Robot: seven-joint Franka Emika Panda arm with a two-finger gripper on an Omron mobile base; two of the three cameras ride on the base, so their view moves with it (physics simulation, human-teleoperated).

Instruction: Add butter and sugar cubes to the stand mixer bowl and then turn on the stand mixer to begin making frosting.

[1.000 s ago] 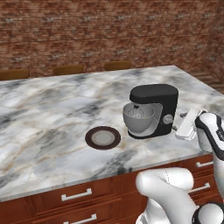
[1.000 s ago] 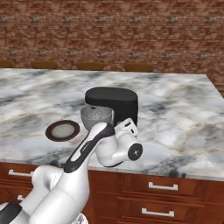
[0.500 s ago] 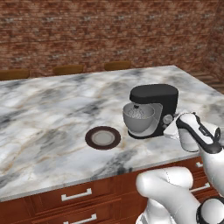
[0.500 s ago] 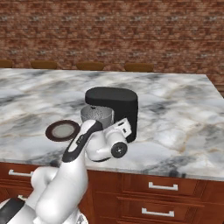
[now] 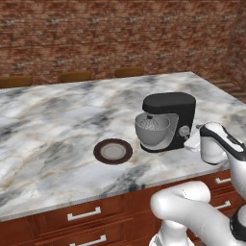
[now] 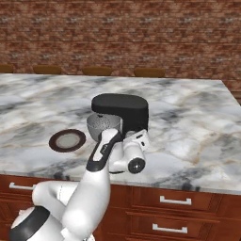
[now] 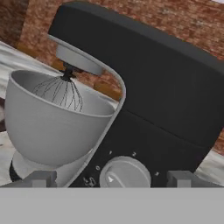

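Stand mixer bowl [image 7: 52, 127] holds wire whisk [image 7: 61, 94]; dark plate [image 5: 113, 151] at 9 o'clock; gripper [image 7: 112, 178] spread wide, empty, flanking silver knob [image 7: 124, 173].

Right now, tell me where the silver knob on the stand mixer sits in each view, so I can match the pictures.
Left base view: the silver knob is right of centre, on the stand mixer's near side, beside the white arm.
Right base view: I cannot make it out; the arm stands before that side.
Hand view: bottom centre, between the open tool's tips.
Shared landmark: the stand mixer bowl.
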